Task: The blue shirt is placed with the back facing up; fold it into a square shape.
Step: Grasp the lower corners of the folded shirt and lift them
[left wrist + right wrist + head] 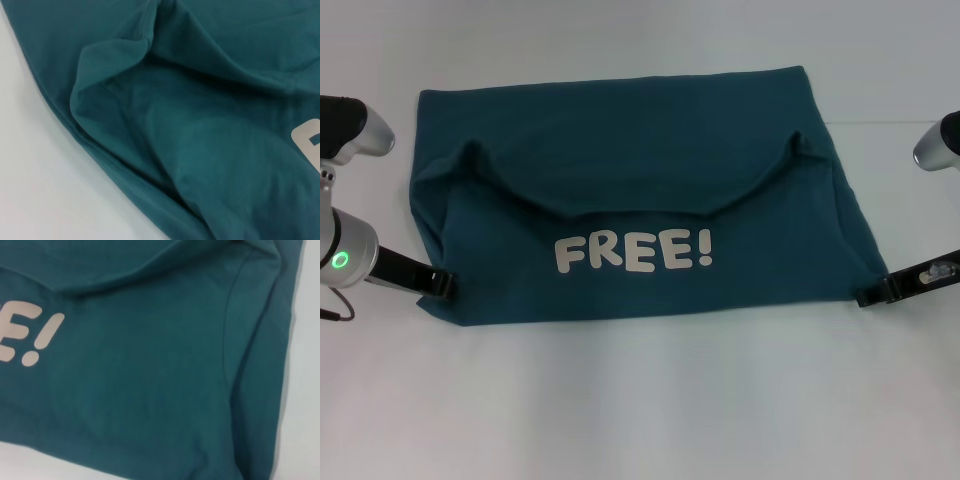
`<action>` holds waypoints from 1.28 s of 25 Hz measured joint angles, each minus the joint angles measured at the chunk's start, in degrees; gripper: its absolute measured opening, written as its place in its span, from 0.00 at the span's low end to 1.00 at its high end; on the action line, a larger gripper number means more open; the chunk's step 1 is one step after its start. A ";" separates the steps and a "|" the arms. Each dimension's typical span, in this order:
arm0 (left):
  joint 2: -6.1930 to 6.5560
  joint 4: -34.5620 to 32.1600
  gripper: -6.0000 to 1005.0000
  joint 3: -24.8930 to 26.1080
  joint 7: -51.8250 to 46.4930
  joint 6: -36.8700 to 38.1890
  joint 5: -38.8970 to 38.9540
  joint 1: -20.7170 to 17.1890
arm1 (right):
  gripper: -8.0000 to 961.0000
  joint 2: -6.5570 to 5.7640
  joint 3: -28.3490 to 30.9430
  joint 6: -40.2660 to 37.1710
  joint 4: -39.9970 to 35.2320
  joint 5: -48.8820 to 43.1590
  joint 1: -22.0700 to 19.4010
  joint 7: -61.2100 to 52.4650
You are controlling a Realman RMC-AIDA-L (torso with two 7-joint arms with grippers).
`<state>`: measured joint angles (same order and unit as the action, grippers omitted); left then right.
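The blue shirt (pixel 620 190) lies on the white table, folded into a wide band. Its upper part is turned over away from me, so the white "FREE!" lettering (pixel 633 252) faces up. My left gripper (pixel 440 285) is at the shirt's near left corner and looks shut on the cloth there. My right gripper (pixel 873 294) is at the near right corner, where the cloth is drawn out to a point, and looks shut on it. The left wrist view shows creased folds of the shirt (pixel 190 125). The right wrist view shows a side seam (pixel 235 340) and the lettering's end (pixel 30 337).
The white table (pixel 640 400) runs bare in front of the shirt and along both sides. The arms' grey links stand at the far left (pixel 350 130) and far right (pixel 938 145) edges.
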<state>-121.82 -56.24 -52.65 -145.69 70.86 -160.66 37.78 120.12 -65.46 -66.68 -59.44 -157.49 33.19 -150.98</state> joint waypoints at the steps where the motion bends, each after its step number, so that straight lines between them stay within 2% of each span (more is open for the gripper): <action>1: 0.00 0.00 0.06 0.00 0.02 0.01 0.00 0.01 | 0.66 0.01 -0.01 0.32 0.29 0.26 0.01 0.00; 21: -0.08 -0.01 0.06 0.00 1.40 0.33 0.12 -0.04 | 0.61 -0.31 0.16 3.85 3.60 4.04 1.01 2.04; 27: -0.13 0.04 0.06 0.00 1.99 0.33 0.44 -0.15 | 0.39 -0.44 0.26 3.93 3.63 5.23 0.96 2.99; 28: -0.17 0.09 0.06 0.00 2.18 0.33 0.44 -0.14 | 0.15 -0.43 0.26 3.95 3.63 5.25 1.02 3.26; 32: -0.26 0.17 0.06 0.23 2.82 0.33 0.59 -0.12 | 0.11 -0.42 0.34 3.84 3.63 5.32 1.04 3.93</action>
<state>-122.08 -56.07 -52.42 -142.87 71.19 -160.07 37.66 119.70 -65.12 -62.84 -55.81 -152.18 34.23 -147.04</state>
